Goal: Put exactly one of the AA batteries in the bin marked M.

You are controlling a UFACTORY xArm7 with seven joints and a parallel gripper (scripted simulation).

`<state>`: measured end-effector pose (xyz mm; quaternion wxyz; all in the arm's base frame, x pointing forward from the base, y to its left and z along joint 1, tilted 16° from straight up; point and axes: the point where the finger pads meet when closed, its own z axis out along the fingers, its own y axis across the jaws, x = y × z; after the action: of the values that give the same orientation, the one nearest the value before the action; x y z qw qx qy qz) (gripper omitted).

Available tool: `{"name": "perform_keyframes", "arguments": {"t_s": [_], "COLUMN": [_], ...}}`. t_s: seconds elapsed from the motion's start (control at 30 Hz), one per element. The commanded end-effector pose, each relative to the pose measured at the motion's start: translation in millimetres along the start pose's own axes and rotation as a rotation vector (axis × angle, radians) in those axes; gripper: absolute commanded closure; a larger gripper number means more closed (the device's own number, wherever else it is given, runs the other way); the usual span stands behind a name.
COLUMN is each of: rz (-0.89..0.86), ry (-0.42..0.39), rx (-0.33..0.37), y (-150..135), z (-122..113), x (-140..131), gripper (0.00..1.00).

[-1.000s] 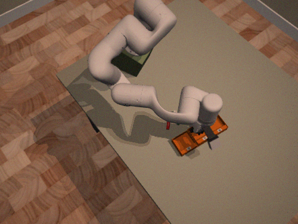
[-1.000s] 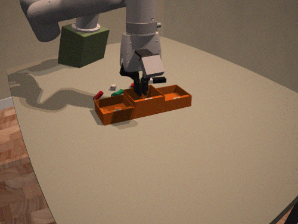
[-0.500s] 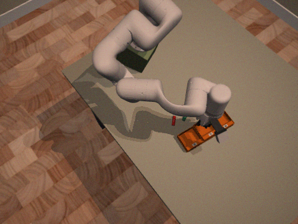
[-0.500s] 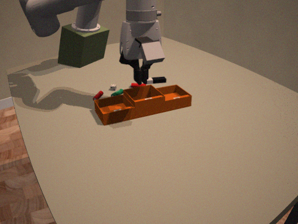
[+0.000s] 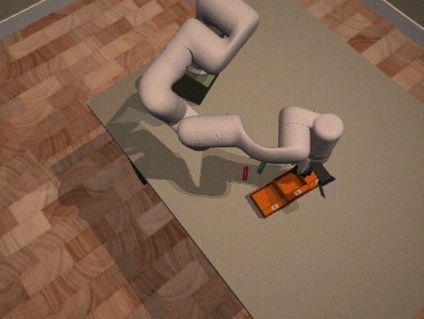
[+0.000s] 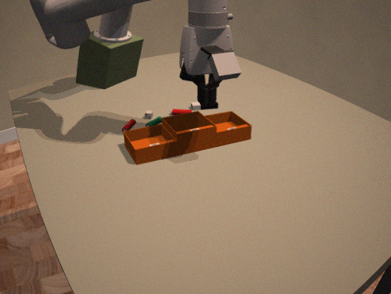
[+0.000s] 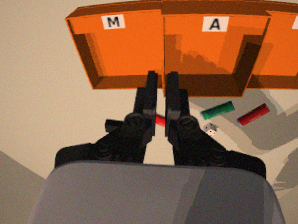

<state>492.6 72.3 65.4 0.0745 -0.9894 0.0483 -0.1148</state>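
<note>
The gripper [image 6: 207, 102] is nearly shut, empty; the red AA battery [image 6: 181, 111] at 9 o'clock looks rigid, slippery—pinch mid-barrel.

Three bins [image 6: 188, 134] joined in a row on table [image 6: 234, 215], mid-table. Wrist view: bin M [image 7: 116, 46] at left, bin A [image 7: 209, 50] next to it on the right, 3rd bin further right, label cut off. Ext view: gripper [image 6: 207, 102] behind the row, between middle and right-hand bins, fingers close together, w/ nothing visible between. Small block [image 6: 195, 105] just left of fingers. One battery [image 6: 181, 111] behind middle bin, two more [image 6: 153, 121] [image 6: 128, 125] behind left-hand bin. Small cube [image 6: 148, 114] behind those. Arm base block [image 6: 107, 62] far back left.
</note>
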Motion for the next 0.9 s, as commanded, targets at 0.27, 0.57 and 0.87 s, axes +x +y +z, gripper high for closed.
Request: {"name": "perform_keyframes", "arguments": {"t_s": [0.27,0.57,0.87], "rz": [0.002,0.002,0.002], "ry": [0.002,0.002,0.002], "rx": [-0.002,-0.002,-0.002], "y": [-36,-36,-36], "z": [-1,18,36], "x": [4,4,4], "gripper": [0.93,0.93,0.93]}}
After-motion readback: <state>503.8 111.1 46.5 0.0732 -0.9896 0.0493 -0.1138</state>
